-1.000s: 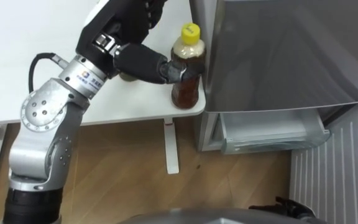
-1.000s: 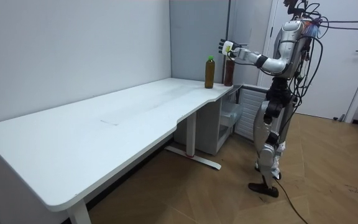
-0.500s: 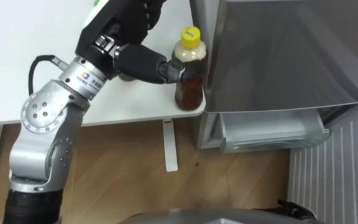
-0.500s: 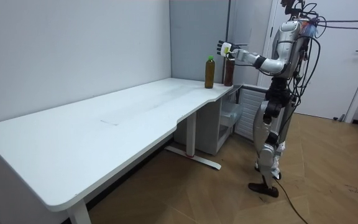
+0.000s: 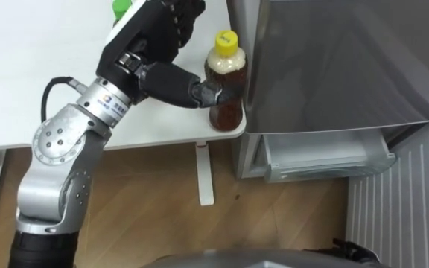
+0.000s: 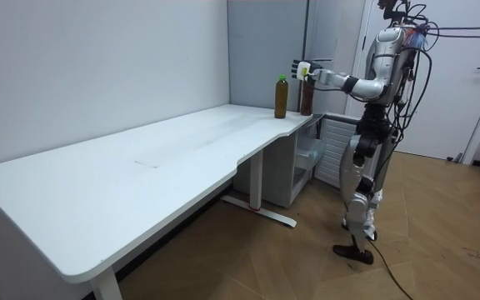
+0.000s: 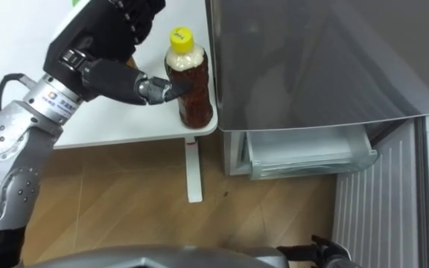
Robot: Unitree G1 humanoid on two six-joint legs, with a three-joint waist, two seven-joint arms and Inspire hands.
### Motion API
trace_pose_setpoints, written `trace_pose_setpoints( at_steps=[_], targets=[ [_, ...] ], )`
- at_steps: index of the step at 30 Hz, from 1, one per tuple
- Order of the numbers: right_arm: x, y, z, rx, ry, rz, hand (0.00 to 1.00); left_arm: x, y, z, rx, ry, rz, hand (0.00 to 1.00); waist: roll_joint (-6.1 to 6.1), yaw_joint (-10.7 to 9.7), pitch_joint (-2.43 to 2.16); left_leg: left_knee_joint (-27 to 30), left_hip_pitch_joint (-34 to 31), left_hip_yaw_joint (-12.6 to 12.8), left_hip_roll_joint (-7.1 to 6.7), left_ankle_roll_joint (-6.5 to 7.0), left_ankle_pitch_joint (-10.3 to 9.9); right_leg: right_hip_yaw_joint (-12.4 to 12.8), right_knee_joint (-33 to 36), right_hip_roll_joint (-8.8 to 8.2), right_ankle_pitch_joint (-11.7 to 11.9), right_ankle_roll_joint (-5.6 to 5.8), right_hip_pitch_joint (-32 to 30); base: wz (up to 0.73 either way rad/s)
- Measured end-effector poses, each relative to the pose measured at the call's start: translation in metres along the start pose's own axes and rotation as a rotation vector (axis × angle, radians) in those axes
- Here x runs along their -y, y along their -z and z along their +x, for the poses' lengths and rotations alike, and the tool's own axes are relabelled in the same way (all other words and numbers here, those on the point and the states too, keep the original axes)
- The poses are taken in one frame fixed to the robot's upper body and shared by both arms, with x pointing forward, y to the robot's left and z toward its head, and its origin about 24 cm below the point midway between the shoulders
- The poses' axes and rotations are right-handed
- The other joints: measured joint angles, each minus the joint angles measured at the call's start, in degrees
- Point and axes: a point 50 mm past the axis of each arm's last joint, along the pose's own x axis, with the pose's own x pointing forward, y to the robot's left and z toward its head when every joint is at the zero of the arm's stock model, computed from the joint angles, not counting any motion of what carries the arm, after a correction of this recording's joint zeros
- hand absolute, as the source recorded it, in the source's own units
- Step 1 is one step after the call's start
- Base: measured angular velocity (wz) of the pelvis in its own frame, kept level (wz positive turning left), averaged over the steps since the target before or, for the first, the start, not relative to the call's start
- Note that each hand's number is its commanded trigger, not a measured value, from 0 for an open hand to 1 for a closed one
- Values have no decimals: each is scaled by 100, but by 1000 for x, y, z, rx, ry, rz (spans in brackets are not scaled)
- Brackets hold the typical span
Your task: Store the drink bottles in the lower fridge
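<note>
Left hand [image 5: 155, 52] has edged along the bottle [image 5: 228, 89], which stands at the counter [image 5: 162, 123] corner. Hand is open; bottle not picked up.

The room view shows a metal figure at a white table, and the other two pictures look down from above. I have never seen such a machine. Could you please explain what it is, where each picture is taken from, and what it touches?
It is a walking humanoid robot with two arms and hands like a person's. The room view comes from a camera standing some way off; there the robot stands at the table's end, beside a grey fridge. The two eye views come from a camera on its head, looking down. On the white table stand two bottles of brown drink: a yellow-capped bottle and a green-capped bottle. The left hand hovers open by the top of the yellow-capped bottle at the table's corner; it does not grip it. Low on the fridge, a drawer stands open.
</note>
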Motion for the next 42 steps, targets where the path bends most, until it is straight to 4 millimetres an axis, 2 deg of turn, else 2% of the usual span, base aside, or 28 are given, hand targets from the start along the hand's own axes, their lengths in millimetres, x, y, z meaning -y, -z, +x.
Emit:
trace_pose_setpoints(
  at_steps=[10,18,24,33,42],
  targets=[
    [-1,-1,0,3,-9,-9,0,0,7,0,-21,2,-24,0,-5,-5,9,5,-9,19,11,0,0,38,0,1,0,0,-54,0],
    [-3,-9,0,28,-18,-33,0,2,23,2,-54,3,-122,0,-3,0,11,17,-28,68,8,0,0,78,5,8,5,-9,-50,-1],
    [-3,-12,0,44,-20,-48,0,-1,35,0,-96,-38,-147,0,32,-5,40,15,-32,115,15,0,0,83,6,10,9,-15,-63,-2],
    [-6,-13,1,48,-27,-65,0,4,37,4,-92,-64,-170,0,-11,-11,57,13,-35,125,14,0,0,64,4,10,14,-22,-78,0],
    [-8,-13,1,46,-19,-64,0,1,50,2,-139,-106,-199,0,-23,-20,44,54,-57,118,15,0,0,51,7,8,14,-23,-70,0]
  ],
)
